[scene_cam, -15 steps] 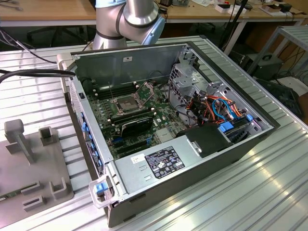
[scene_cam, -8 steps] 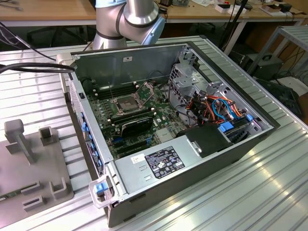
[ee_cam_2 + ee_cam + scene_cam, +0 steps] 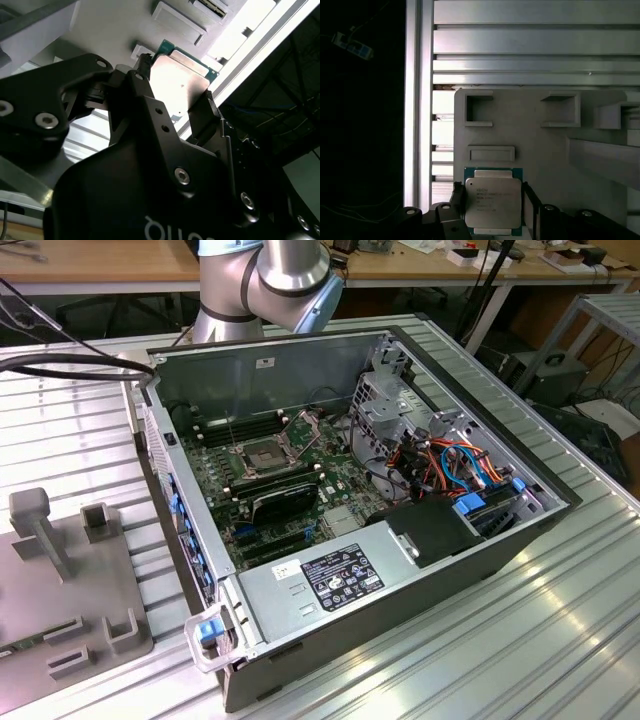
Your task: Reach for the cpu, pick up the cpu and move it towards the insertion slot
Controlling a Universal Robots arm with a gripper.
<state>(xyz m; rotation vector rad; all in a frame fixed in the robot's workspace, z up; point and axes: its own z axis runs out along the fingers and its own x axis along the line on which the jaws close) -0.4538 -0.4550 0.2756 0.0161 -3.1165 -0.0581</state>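
**Pincer closed on the cpu over the grey plate**

In both wrist views the pincer (image 3: 492, 199) has its two black fingers (image 3: 208, 100) pressed against opposite edges of the cpu (image 3: 493, 207). It is drawn in narrow and gripping the chip. The chip's dull silver face is turned towards the first wrist camera, with a green rim showing around it. The cpu sits over a grey plate (image 3: 545, 165), just beside a shallow rectangular recess (image 3: 491, 153) and near a small open-sided bracket (image 3: 469, 110). Whether it touches the plate or hangs clear of it I cannot tell. The plate lies on the ribbed aluminium bench (image 3: 530, 45).

In the exterior view the arm (image 3: 275, 280) rises behind an open computer case (image 3: 520, 530) that rests on the same bench, with the grey plate off to the exterior view's left of it. Inside the case the socket (image 3: 262, 455) — a silver frame around a dark centre — lies on the green board (image 3: 330, 475). A glossy black card (image 3: 285, 498) sits just beside the socket, on the side nearer the camera.
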